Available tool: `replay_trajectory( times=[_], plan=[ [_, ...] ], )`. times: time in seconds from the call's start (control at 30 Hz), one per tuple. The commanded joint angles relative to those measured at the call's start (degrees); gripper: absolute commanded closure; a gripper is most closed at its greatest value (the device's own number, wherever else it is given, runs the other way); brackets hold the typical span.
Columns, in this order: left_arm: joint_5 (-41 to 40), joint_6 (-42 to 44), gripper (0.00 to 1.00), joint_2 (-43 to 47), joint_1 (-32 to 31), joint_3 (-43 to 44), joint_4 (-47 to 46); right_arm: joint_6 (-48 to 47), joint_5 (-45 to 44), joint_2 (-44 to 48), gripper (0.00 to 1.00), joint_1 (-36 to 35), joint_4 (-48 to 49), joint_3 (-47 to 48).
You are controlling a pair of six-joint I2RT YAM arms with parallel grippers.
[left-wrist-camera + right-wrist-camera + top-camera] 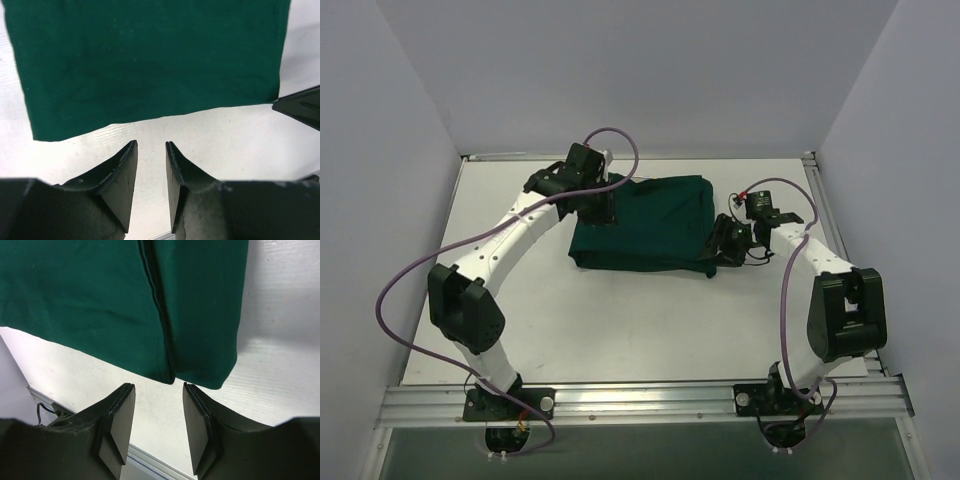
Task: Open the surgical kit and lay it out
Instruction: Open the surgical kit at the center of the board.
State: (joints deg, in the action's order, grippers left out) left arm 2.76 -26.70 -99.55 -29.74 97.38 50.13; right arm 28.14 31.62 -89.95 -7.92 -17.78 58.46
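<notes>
Bolted at the near edge of the worktop [620, 330], both arm bases sit closest to the top camera. From there the left arm [510, 235] reaches out to the far left end of the dark green drape [645, 225]. The left jaws stand slightly apart and empty over bare worktop, just short of the cloth's edge [125, 122].

The drape lies folded into a flat bundle in the middle of the worktop, towards the back. No tray or instruments show; whether they lie wrapped inside cannot be told.

On the right, the right arm [810, 265] brings the right jaws, also apart and empty, up to the near right corner of the bundle [210, 375]. An overlapping fold line [157, 305] ends there.

The cloth looks soft and limp, so it will likely sag and drag rather than slide as one piece. A pinch on a free top flap at a corner seems the best hold, lifted gently in case loose steel pieces shift underneath.
</notes>
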Motion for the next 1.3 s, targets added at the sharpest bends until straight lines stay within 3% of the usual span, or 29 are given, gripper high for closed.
replay_trajectory(
  times=[0.0,0.33,0.5,0.6,0.63,0.67,0.8,0.97,1.27],
  plan=[
    [1.81,2.09,0.62,-0.03,-2.16,1.84,-3.63,1.48,2.13,0.57,0.57,-0.16,2.75,-0.62],
    [0.93,5.95,0.58,-0.21,-6.56,1.76,-5.39,3.59,2.48,-1.45,0.59,-0.43,6.18,-1.59],
    [4.52,7.36,0.54,1.20,-8.23,-0.52,-11.09,3.94,3.10,-2.16,0.65,-0.43,7.06,-1.94],
    [9.18,10.17,0.50,0.85,-9.28,-0.97,-13.03,4.38,3.63,-2.07,0.79,-0.43,7.15,-1.51],
    [9.71,11.65,0.48,0.67,-9.72,-1.23,-13.91,4.47,3.63,-1.55,0.94,-0.51,6.36,-0.46],
    [9.37,12.54,0.46,0.67,-10.25,-2.19,-16.09,4.90,3.54,-1.11,1.00,-0.51,6.01,0.25],
    [6.47,16.06,0.38,0.50,-12.62,-5.52,-22.42,7.79,5.03,1.36,1.00,-0.60,4.42,5.52],
    [3.83,20.63,0.37,-2.05,-16.14,-8.26,-29.20,10.35,6.62,1.27,1.00,-0.60,2.58,9.48],
    [-4.07,23.79,0.35,-6.71,-20.10,-6.34,-33.43,14.84,9.69,2.24,1.00,-0.60,3.54,9.75]
  ],
)
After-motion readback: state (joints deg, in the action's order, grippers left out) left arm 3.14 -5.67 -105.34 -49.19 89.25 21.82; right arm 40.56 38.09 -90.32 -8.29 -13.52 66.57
